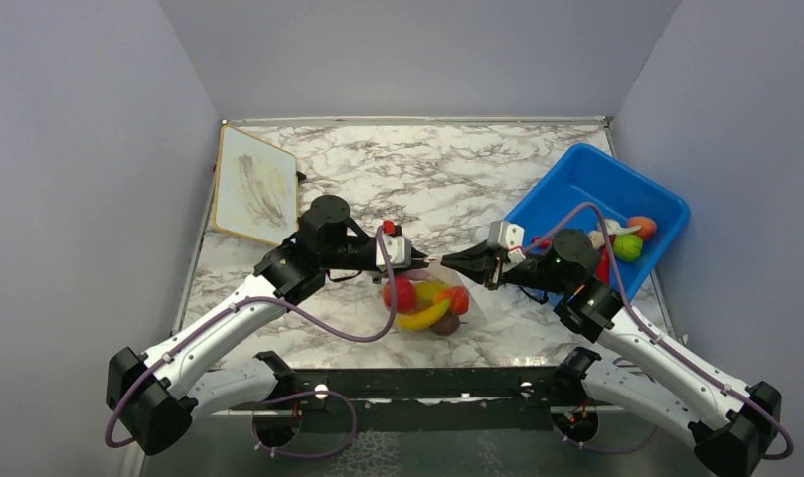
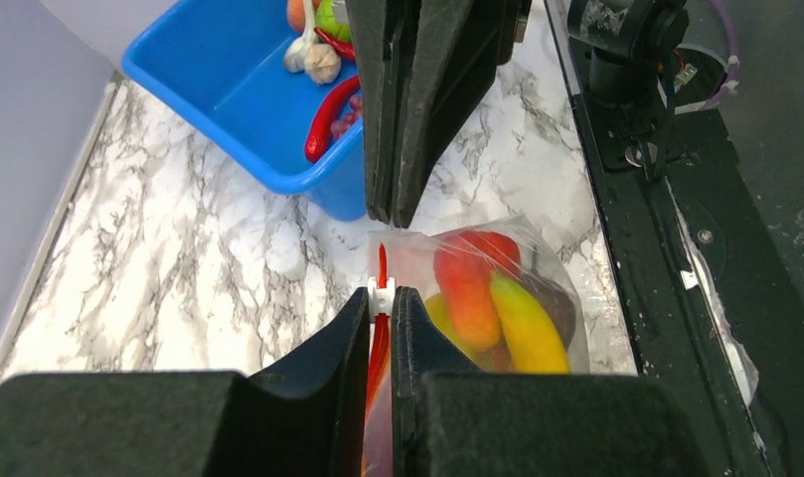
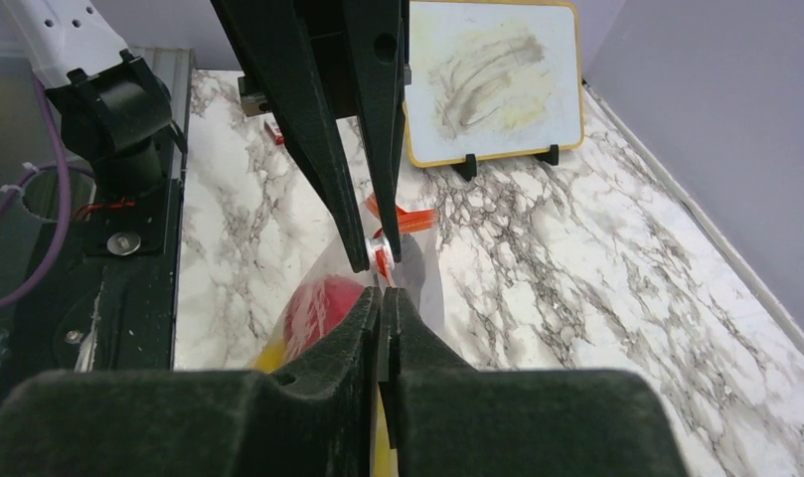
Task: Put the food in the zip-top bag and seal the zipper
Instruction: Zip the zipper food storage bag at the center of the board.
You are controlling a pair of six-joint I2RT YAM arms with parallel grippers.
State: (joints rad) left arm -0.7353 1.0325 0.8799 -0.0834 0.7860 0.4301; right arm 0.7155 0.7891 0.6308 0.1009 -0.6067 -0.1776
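- Now my left gripper (image 2: pixel 381 298) is clamped on the zipper (image 2: pixel 381 260), right at its small white slider (image 2: pixel 381 291). My right gripper (image 3: pixel 386 298) faces it, slightly open at the same orange-red strip, tips nearly touching.
- The risk, as I judge it: the strip is thin and slick. Pulling apart could slip it from one pinch, leave the mouth partly open, or drop the load.
- The zip-top bag (image 2: pixel 547 260) hangs below the strip between both arms. It holds a yellow banana (image 2: pixel 522 323), an orange-red piece (image 2: pixel 467 283), a dark purple piece (image 2: pixel 562 308) and a red round fruit (image 3: pixel 318 303).
- Beyond, the blue bin (image 2: pixel 209 89) sits on the marble table (image 2: pixel 179 248). In it are a red chili (image 2: pixel 328 119), a pale garlic-like piece (image 2: pixel 318 62), a green fruit (image 1: pixel 628 245) and an orange fruit (image 1: pixel 644 227).
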